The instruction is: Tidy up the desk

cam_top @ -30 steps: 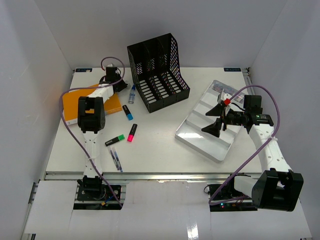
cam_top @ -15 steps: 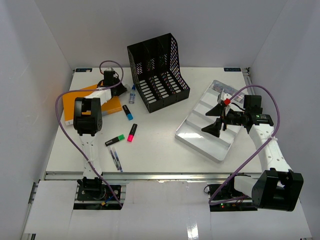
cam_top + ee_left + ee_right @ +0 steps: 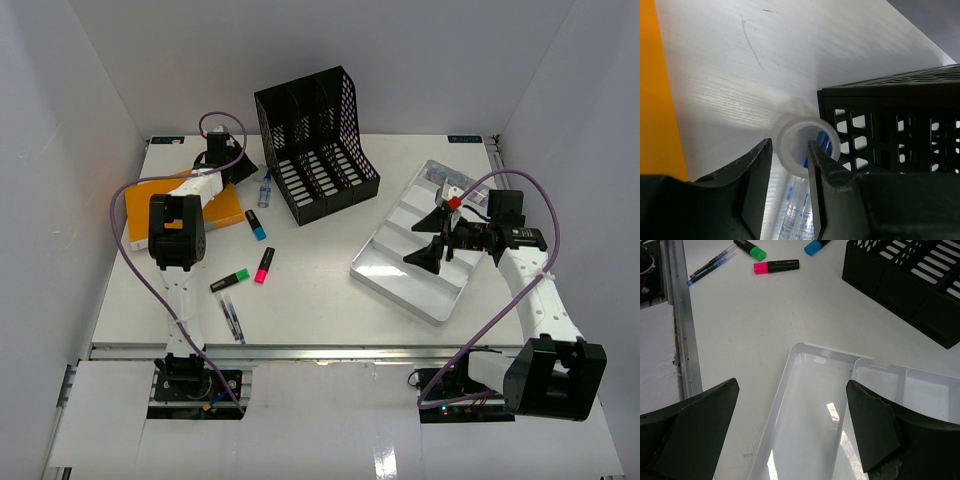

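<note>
The white desk [image 3: 320,290] holds scattered stationery. My left gripper [image 3: 242,170] is at the back left, over the edge of an orange notebook [image 3: 218,206]. Its fingers stand a narrow gap apart. In the left wrist view [image 3: 790,165] a clear tube with blue print and a separate whitish ring over its blue end [image 3: 807,147] shows through that gap, lying beside the black file holder [image 3: 900,130]. In the top view the tube [image 3: 264,188] lies just right of the gripper. My right gripper [image 3: 440,236] is wide open and empty above the silver compartmented tray [image 3: 400,275], which also shows in the right wrist view [image 3: 810,405].
The black file holder [image 3: 315,150] stands at the back centre. A blue highlighter [image 3: 256,225], a pink highlighter [image 3: 264,265], a green highlighter [image 3: 230,281] and two pens [image 3: 232,318] lie left of centre. An aluminium rail [image 3: 330,352] runs along the near edge.
My left gripper has shifted slightly to the right, toward the clear tube. The right arm has not moved.
</note>
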Controlling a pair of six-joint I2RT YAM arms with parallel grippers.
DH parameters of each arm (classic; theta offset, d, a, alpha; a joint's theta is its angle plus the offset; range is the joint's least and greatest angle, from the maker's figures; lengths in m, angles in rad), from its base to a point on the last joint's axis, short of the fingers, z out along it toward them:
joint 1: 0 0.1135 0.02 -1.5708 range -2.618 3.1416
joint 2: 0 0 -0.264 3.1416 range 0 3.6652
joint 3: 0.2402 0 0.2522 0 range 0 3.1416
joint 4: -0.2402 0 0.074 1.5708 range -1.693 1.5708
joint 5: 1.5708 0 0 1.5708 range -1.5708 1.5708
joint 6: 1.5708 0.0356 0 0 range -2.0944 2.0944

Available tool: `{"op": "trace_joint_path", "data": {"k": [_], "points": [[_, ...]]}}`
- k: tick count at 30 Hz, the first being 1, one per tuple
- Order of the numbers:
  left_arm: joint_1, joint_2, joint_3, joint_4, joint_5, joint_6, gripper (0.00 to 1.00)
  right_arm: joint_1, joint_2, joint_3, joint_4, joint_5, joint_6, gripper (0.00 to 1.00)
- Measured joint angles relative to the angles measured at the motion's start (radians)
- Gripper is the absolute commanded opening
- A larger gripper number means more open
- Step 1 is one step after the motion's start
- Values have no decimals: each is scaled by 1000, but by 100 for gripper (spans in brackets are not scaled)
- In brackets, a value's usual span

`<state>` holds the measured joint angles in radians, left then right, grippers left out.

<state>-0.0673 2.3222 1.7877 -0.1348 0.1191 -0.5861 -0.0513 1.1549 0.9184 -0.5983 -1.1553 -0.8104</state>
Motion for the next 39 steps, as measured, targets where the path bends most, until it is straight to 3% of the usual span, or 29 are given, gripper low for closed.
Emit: {"op": "trace_joint_path", "data": {"k": [25,33,39], "points": [[1,78,96,-85,74,26,47,0,11,0,0,1,0,95],[1,79,98,-107,87,19,0,0,11,0,0,1,0,95],[2,74,92,-103,79,22,0,-2,11,0,0,1,0,95]]}}
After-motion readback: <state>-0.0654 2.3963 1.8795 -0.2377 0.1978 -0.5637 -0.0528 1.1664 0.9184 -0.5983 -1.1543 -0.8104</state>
